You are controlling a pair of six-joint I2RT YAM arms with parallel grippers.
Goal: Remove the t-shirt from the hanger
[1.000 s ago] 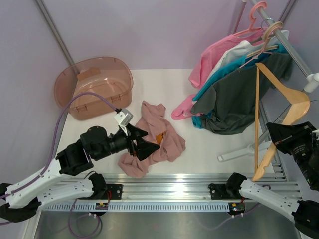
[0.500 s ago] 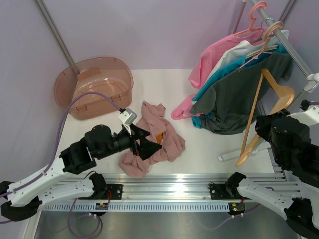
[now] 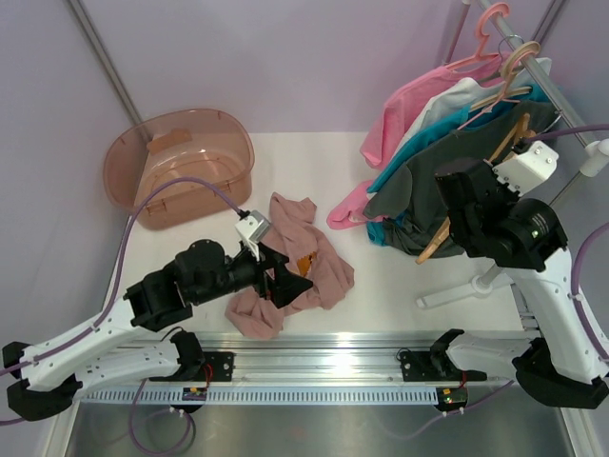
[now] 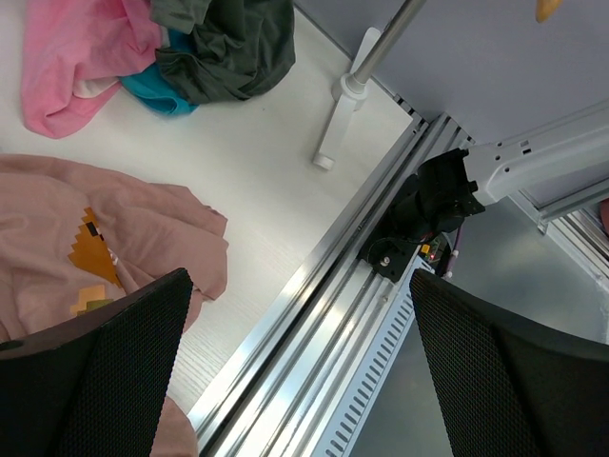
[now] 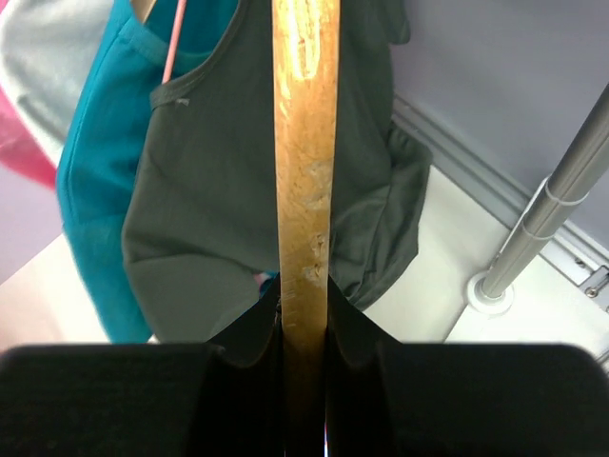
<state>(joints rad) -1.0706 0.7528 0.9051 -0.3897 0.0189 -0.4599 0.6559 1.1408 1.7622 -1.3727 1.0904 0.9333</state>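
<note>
Top external view: the white counter [image 3: 385, 267] carries the dusty-pink short-sleeved t-shirt [image 3: 319, 271], crumpled in a heap close to the near edge, left of its middle, against the aluminium rail [image 3: 324, 347] that runs along that edge. The left jaws stand wide open high over the heap's middle, clear of the cloth. In the left wrist view the t-shirt [image 4: 95, 238] lies under the left finger with its orange-brown pixel print facing up. Bare counter shows between the t-shirt and the translucent pink-brown plastic tub [image 3: 181, 162] in the far left corner; a tan patch shows on the tub's far wall. More bare counter lies between the t-shirt and the clothes at the far right corner, where a bright pink shirt [image 3: 409, 105], a teal shirt [image 3: 400, 162] and a dark grey top [image 3: 419, 200] hang from a metal rack, their hems pooled on the counter. The rack's white foot [image 3: 457, 290] reaches in from the right edge. The right jaws are closed on the light-brown wooden hanger [image 5: 304, 190], held bare and tilted in front of the dark grey top, well apart from the t-shirt.
</note>
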